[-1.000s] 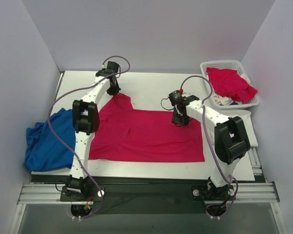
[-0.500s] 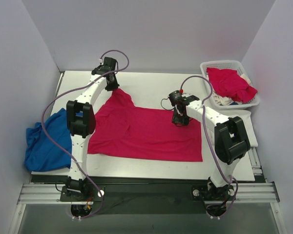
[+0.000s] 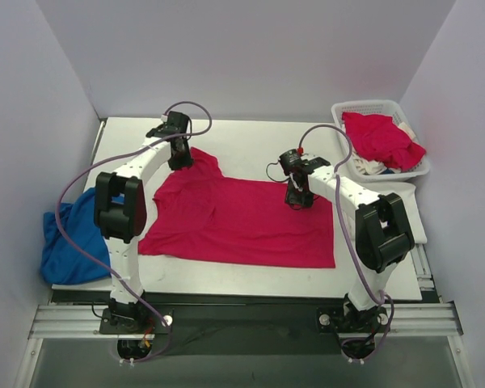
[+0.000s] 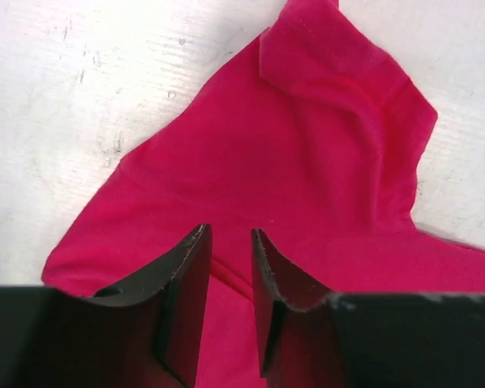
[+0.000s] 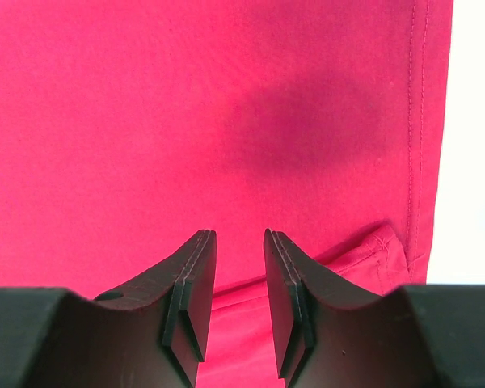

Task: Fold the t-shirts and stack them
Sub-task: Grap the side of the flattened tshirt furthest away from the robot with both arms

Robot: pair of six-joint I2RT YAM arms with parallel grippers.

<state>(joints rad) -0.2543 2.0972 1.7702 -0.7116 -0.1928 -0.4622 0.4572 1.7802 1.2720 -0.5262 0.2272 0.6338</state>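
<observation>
Bright pinkish-red soft cloth t-shirt (image 3: 242, 218) is spread flat beneath the left fingers (image 4: 186, 291) and the right fingers (image 5: 190, 299). Each pair is narrowly parted, and whether cloth is pinched cannot be told. Light and limp, it is judged best taken at the sleeve (image 4: 331, 73) just ahead of the left fingers. White tabletop (image 3: 250, 145) is seen beyond them.

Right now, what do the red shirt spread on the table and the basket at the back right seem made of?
Red shirt: soft matte knit fabric, possibly cotton jersey; it lies limp with wrinkles and shows a stitched hem. Basket: white rigid plastic by the look, smooth, with a moulded lattice wall.
</observation>
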